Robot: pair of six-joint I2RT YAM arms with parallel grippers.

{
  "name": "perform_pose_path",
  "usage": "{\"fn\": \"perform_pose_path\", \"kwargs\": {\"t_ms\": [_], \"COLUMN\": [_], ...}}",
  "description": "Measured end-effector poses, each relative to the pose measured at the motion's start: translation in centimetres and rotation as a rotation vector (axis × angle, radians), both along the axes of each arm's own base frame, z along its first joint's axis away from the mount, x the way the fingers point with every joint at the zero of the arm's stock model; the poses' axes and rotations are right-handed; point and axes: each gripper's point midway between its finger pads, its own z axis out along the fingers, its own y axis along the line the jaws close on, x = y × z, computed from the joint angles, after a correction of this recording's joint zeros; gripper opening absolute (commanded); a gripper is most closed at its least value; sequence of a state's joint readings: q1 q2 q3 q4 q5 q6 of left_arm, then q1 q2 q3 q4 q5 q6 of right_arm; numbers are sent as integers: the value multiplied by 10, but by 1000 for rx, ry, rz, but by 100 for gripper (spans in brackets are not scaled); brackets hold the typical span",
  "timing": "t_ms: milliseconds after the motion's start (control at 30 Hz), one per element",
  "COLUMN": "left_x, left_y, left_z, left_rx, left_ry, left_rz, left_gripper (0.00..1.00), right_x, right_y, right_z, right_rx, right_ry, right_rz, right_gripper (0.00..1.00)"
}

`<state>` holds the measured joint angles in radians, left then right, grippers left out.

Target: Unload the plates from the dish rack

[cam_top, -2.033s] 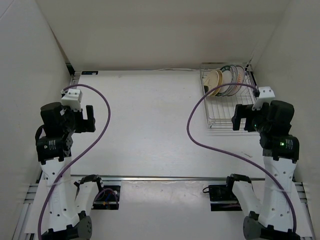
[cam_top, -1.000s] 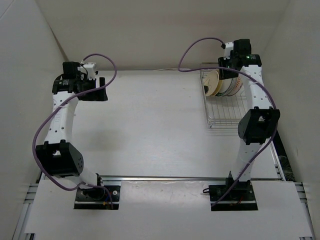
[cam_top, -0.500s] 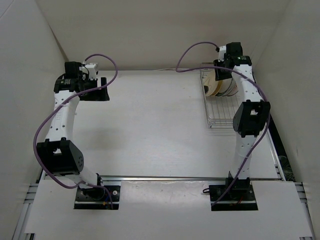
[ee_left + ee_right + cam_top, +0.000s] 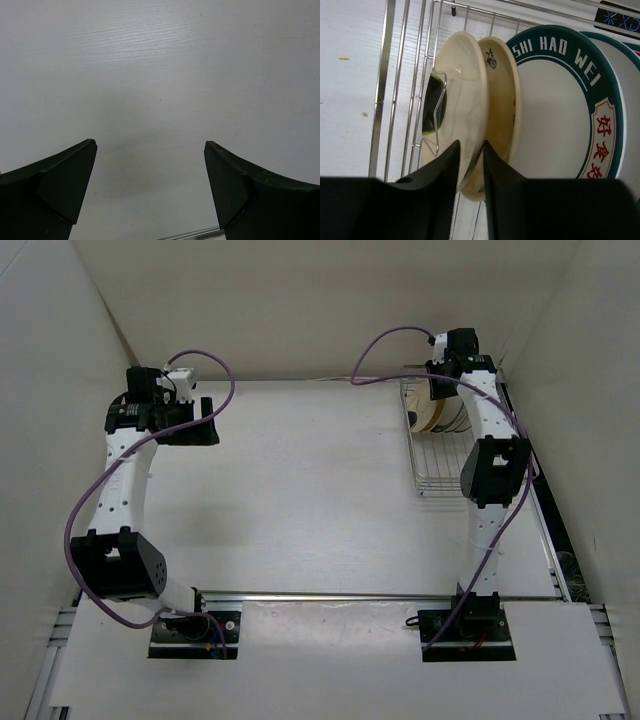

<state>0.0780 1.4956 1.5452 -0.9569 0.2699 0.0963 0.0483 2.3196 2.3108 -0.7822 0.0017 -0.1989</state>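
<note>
Right gripper (image 4: 471, 146) pinches tan plate (image 4: 462, 85) rim.

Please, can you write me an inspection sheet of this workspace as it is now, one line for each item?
Surface: white table with a faint grain.
Job's things: dish rack at the far right; tan plate, cream plate with small motifs and white plate with a green lettered rim stand upright in it, side by side.
Clutter: one small orange speck on the table beside the rack.
Grippers: left gripper open, holding nothing; right gripper closed on the tan plate's rim.
Cables: a purple cable loops from each wrist.
Surroundings: white walls on three sides.
</note>
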Motion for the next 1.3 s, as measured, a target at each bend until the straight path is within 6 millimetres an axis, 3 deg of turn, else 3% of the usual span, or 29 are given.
{"fn": "perform_pose_path", "kwargs": {"t_ms": [233, 533, 700, 900, 1000, 1100, 1167, 1300], "left_x": [-5, -7, -10, -26, -39, -49, -56, -75], "left_y": [0, -1, -1, -5, -14, -28, -41, -70], "left_z": [0, -2, 6, 12, 13, 13, 12, 15], "left_rx": [0, -1, -1, -11, -50, -108, -163, -299], "left_ry": [0, 3, -19, -46, -51, -47, -36, -3], "left_rz": [0, 0, -2, -7, -37, -94, -155, -294], "left_gripper": [100, 100, 100, 100, 100, 100, 100, 100], "right_x": [10, 7, -6, -39, -69, -100, -125, -186], "right_y": [-2, 3, -3, -2, 12, 45, 73, 146], "right_z": [3, 15, 67, 163, 194, 203, 197, 161], "right_rx": [-10, -92, -159, -145, -95, 27, 131, 397], "right_ry": [-34, -57, -145, -327, -370, -351, -303, -78], "right_rz": [-34, -62, -110, -137, -81, 64, 175, 409], "right_gripper": [1, 0, 0, 0, 0, 0, 0, 0]}}
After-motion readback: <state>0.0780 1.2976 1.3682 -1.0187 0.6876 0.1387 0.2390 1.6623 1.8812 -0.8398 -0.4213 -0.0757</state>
